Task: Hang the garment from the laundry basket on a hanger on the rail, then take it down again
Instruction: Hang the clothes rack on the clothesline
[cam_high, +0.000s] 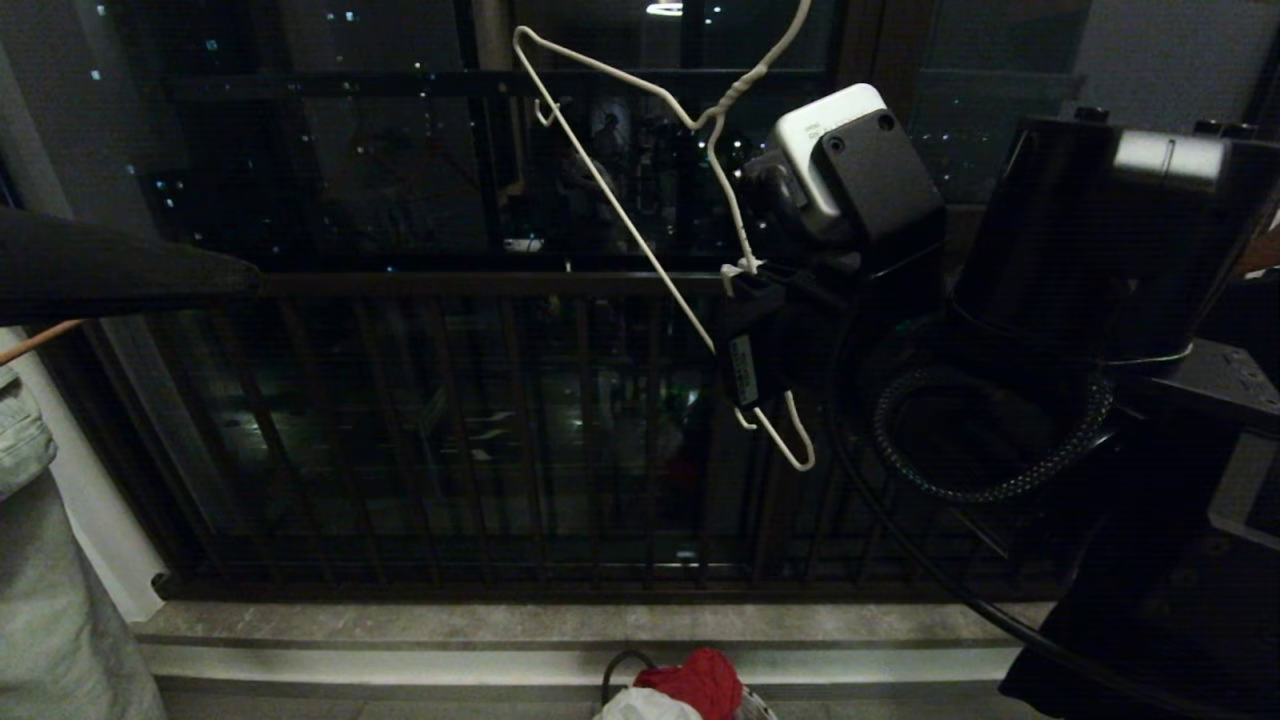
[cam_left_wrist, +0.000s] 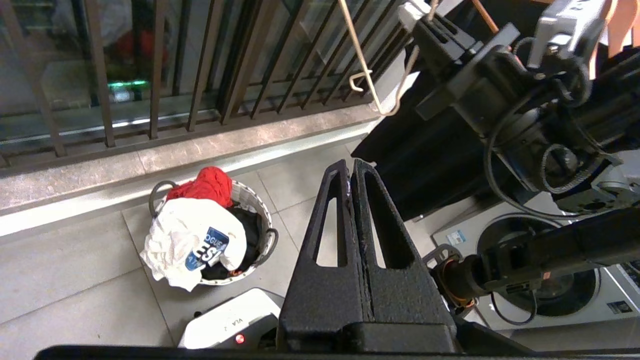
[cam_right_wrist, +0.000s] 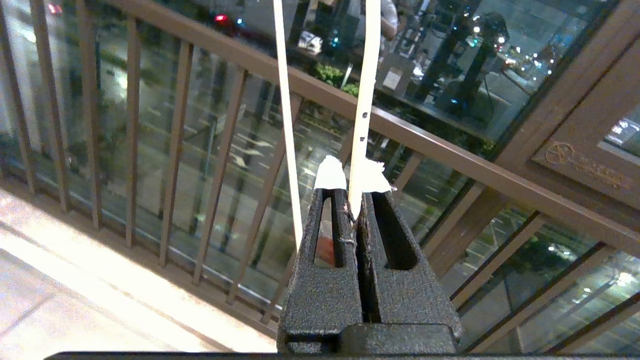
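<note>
A dark balcony railing (cam_high: 450, 285) and night windows fill the background. My right gripper (cam_high: 752, 285) is clenched on one shoulder wire of the hanger (cam_high: 640, 245), holding it tilted in front of the railing. My left gripper (cam_left_wrist: 351, 167) is clenched on nothing, hovering above the tiled floor. The shirt (cam_left_wrist: 192, 240) lies in the basket (cam_left_wrist: 262, 215) near the sill, beside a red cloth (cam_left_wrist: 205, 185).

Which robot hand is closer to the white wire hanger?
Right. The right end effector is shut on the hanger; the left end effector is empty, apart from it, above the laundry basket.
</note>
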